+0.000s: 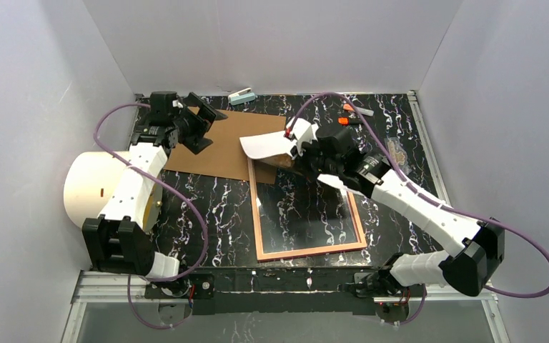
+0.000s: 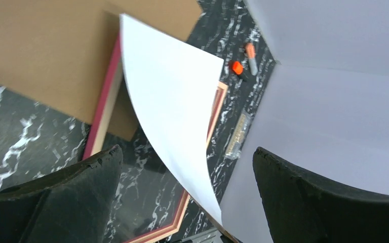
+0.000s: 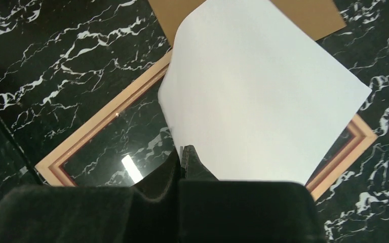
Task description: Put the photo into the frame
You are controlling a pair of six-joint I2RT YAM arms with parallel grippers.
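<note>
A black marble-patterned table (image 1: 236, 207) carries everything. At its left edge lies a big cream cylinder (image 1: 89, 182). A brown cardboard backing board (image 1: 221, 146) lies flat at the far left. The frame (image 1: 311, 250) lies flat beside it, pale back up, its far end meeting the board's edge. The photo (image 1: 264, 145) is lifted over the frame's far end, white back up and curling. The right gripper (image 3: 186, 154) has its fingers pinched tight on one edge of the print. The left gripper (image 1: 207, 128) hangs above the board, fingers spread wide and holding nothing. An orange-capped marker (image 1: 347, 120) lies near the far edge.
</note>
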